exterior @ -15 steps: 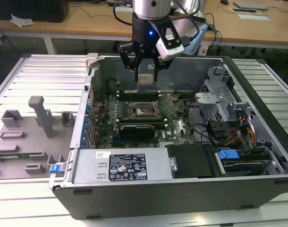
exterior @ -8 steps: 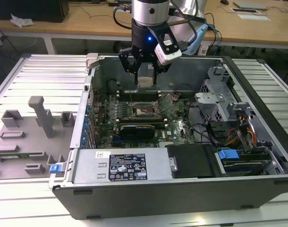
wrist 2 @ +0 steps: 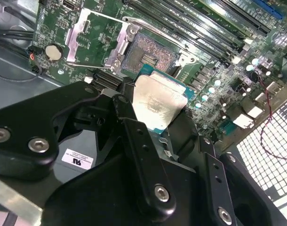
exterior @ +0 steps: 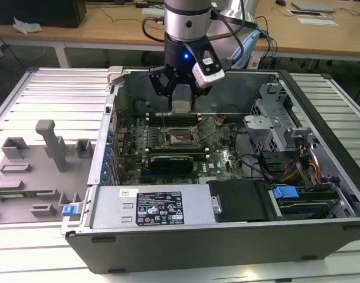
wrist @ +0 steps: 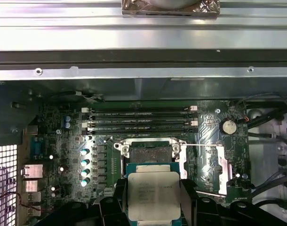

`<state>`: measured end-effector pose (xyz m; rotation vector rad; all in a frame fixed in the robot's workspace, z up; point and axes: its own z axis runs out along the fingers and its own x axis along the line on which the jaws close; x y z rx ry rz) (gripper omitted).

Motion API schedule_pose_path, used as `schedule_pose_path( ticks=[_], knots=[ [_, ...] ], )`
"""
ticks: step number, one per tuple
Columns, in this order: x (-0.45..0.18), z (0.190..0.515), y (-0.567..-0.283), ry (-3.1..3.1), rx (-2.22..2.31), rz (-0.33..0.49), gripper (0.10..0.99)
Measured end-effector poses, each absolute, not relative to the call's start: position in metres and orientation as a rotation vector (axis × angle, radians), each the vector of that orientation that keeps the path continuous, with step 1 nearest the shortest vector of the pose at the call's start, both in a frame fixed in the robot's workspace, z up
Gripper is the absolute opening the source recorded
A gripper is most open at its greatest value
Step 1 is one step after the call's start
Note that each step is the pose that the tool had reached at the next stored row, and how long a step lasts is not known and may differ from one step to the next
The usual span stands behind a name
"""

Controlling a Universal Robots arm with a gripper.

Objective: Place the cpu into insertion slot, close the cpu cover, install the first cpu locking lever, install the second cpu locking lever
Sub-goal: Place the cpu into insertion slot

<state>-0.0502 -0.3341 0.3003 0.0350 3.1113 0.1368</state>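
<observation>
My gripper (exterior: 180, 97) hangs inside the open computer case, shut on the cpu (exterior: 181, 107), a small square chip with a silvery-tan top. In both wrist views the cpu (wrist 2: 155, 101) (wrist: 153, 195) sits clamped between the black fingers (wrist 2: 129, 117) (wrist: 187, 197). It hovers just above and slightly off the bare insertion slot (wrist: 150, 153) (wrist 2: 146, 52) (exterior: 179, 138). The cpu cover (wrist: 222, 167) (wrist 2: 80, 35), a silvery frame plate, lies flipped open beside the slot. A thin locking lever (wrist: 202, 145) (wrist 2: 148, 28) stands released along the socket's edge.
Memory slots (wrist: 139, 120) run behind the socket. A long black card (exterior: 171, 159) lies in front of it. A power supply (exterior: 150, 206) fills the case front, and a drive cage with cables (exterior: 298, 159) stands on the exterior view's right. Grey fixtures (exterior: 47, 147) stand on the table at its left.
</observation>
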Motion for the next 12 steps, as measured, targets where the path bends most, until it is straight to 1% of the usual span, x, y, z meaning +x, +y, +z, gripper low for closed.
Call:
schedule_pose_path(
  ticks=[4,12],
  knots=[
    [-0.0502,0.3001,-0.3341,3.111,0.043,0.137,0.541],
    [-0.0502,0.2996,-0.3341,3.09,0.299,0.133,0.541]
  ],
)
